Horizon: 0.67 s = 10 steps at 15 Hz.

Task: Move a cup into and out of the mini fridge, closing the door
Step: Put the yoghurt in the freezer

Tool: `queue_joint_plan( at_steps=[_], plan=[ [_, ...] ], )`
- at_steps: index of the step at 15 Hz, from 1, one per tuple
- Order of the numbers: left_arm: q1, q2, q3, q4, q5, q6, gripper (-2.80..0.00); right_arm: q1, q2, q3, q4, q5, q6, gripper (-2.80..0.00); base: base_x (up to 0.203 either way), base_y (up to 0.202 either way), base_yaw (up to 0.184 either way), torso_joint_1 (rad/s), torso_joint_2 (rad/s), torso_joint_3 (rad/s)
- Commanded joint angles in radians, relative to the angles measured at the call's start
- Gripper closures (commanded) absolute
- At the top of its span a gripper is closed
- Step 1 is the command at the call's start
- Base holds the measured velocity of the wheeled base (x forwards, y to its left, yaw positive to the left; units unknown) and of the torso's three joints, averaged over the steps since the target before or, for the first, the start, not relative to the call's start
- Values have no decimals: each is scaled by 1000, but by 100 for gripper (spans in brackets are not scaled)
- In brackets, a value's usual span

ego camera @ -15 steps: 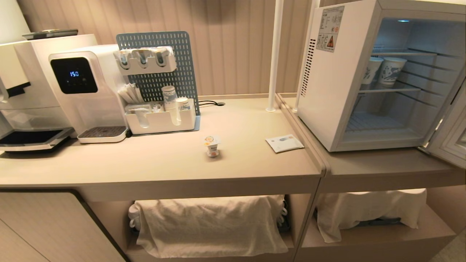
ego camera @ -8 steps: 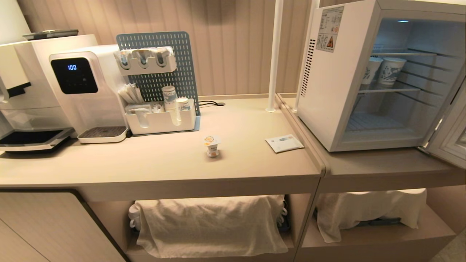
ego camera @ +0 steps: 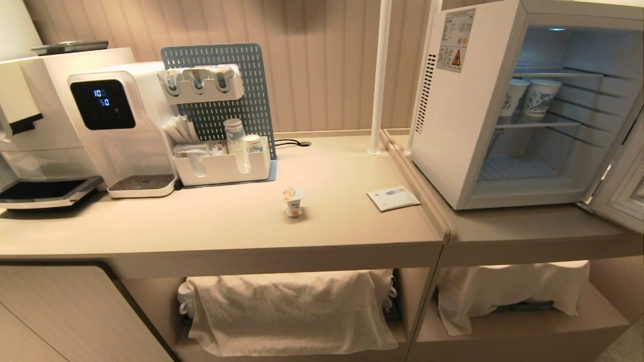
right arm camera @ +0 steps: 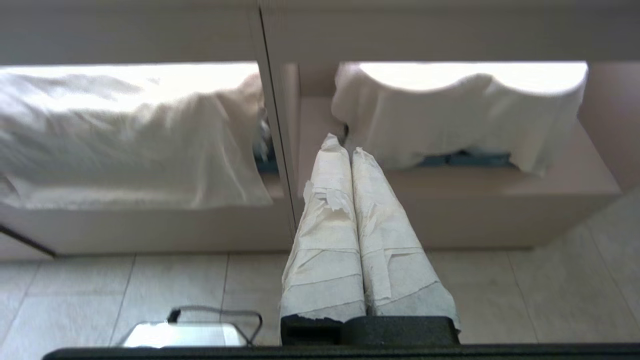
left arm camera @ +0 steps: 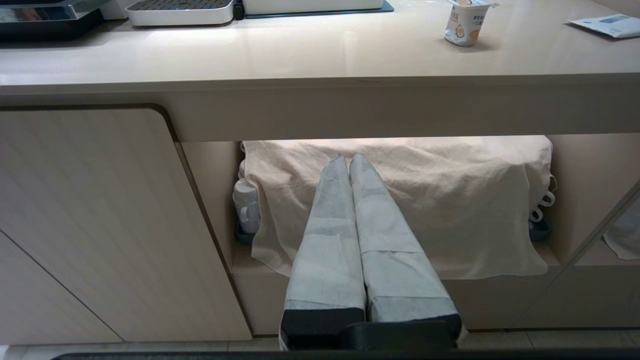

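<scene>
The small white cup (ego camera: 293, 201) with orange marks stands upright on the beige counter (ego camera: 211, 226), also seen as the cup (left arm camera: 465, 22) in the left wrist view. The white mini fridge (ego camera: 468, 110) sits on the lower counter to the right, its inside showing. Its glass door (ego camera: 621, 181) is swung wide open at the far right. Neither arm shows in the head view. My left gripper (left arm camera: 348, 159) is shut and empty, low in front of the cloth-covered shelf. My right gripper (right arm camera: 345, 142) is shut and empty, below the counter near the cabinet divider.
Two patterned paper cups (ego camera: 531, 98) stand on the fridge's middle shelf. A water dispenser (ego camera: 118, 125), a pegboard organiser (ego camera: 221, 115) and a white packet (ego camera: 393, 197) are on the counter. A white pole (ego camera: 378, 75) rises beside the fridge. Cloths (ego camera: 292, 306) cover the lower shelves.
The cup, fridge and door have not moved. The digits on the dispenser's screen have changed. No arm appears in the head view at any moment.
</scene>
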Motion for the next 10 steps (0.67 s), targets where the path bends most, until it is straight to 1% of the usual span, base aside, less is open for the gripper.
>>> queue_joint_plan(
  at_steps=[1,3,5,6,8,9,10],
  plan=[
    [0,0,0,0,0,0,0,0,3,33,-88,10,-9,0,0,0,0,0,0,0],
    [0,0,0,0,0,0,0,0,3,64,-159,17,-12,0,0,0,0,0,0,0],
    [0,0,0,0,0,0,0,0,3,73,-163,20,3,0,0,0,0,0,0,0],
    [0,0,0,0,0,0,0,0,3,73,-158,44,2,0,0,0,0,0,0,0],
    [0,0,0,0,0,0,0,-4,3,80,-137,118,-11,0,0,0,0,0,0,0],
    [0,0,0,0,0,0,0,-4,3,76,-108,125,-24,0,0,0,0,0,0,0],
    [0,0,0,0,0,-1,0,-13,3,79,-113,129,-24,0,0,0,0,0,0,0]
  ],
)
